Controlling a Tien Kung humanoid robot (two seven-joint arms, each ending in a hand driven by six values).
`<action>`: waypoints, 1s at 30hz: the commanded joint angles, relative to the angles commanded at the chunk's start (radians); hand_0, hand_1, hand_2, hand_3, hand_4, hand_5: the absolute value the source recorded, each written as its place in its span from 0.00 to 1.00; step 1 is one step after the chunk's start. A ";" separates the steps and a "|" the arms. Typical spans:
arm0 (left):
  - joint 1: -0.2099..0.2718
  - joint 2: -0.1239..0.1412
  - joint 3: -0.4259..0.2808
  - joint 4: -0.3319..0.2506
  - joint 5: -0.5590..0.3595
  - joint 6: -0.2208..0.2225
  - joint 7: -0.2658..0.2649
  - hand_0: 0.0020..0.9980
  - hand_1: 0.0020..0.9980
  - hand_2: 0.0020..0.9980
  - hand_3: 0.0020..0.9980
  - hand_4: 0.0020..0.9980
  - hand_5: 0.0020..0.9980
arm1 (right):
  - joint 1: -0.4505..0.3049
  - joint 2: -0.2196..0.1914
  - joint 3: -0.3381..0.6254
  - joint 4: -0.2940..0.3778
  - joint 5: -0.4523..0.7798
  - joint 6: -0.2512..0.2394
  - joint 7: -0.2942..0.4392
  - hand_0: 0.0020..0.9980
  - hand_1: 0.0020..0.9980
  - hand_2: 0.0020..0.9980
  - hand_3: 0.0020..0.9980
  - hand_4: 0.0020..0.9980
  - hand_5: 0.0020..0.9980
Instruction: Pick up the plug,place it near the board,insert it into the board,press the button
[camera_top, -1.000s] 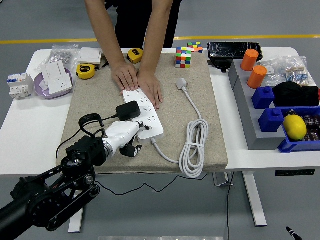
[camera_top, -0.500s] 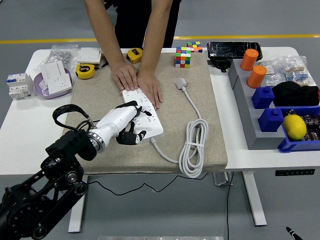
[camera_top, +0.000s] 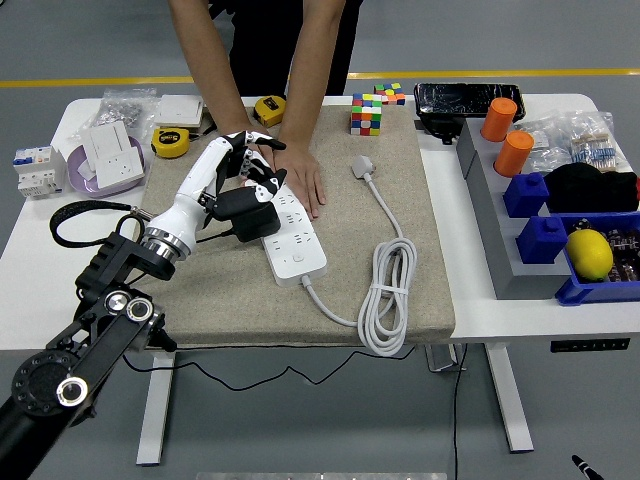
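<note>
A white power strip (camera_top: 293, 243) lies on the beige mat (camera_top: 400, 200), running from the middle toward the near edge. A black plug (camera_top: 248, 215) sits on the strip's left side near its far end, its black cable trailing left. My left hand (camera_top: 255, 165), white with black fingers, hovers over the strip's far end, just beyond the plug. Its fingers are loosely spread and hold nothing. It partly covers one of the person's hands. The person's other hand (camera_top: 304, 183) presses flat on the strip's far end.
The strip's white cable lies coiled (camera_top: 385, 295) at the right of the mat, with its white plug (camera_top: 362, 166) lying loose. Rubik's cubes (camera_top: 367, 113) and tape measures (camera_top: 171, 142) stand at the back. A purple bowl (camera_top: 92, 180) is at the left, a grey rack with orange cups (camera_top: 514, 153) and blue bins (camera_top: 580, 290) at the right.
My left hand has swung from the strip's near end up to its far end, by the person's hands. The black plug now stands partly covered on the strip.
</note>
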 joint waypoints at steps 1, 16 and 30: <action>-0.019 -0.004 0.006 0.036 -0.046 -0.001 0.000 0.82 0.85 0.79 0.73 0.96 0.13 | 0.002 0.000 -0.001 0.000 0.001 0.000 0.000 0.82 0.74 0.74 0.77 1.00 0.94; -0.142 -0.015 0.117 0.349 0.108 0.010 0.104 0.84 0.86 0.79 0.75 1.00 0.15 | 0.007 -0.001 0.001 0.000 0.006 -0.001 0.001 0.82 0.74 0.74 0.77 1.00 0.95; -0.178 -0.034 0.124 0.404 0.517 0.064 0.162 0.71 0.71 0.60 0.61 1.00 0.12 | 0.009 -0.002 0.002 0.000 0.005 -0.001 0.001 0.82 0.74 0.74 0.77 1.00 0.95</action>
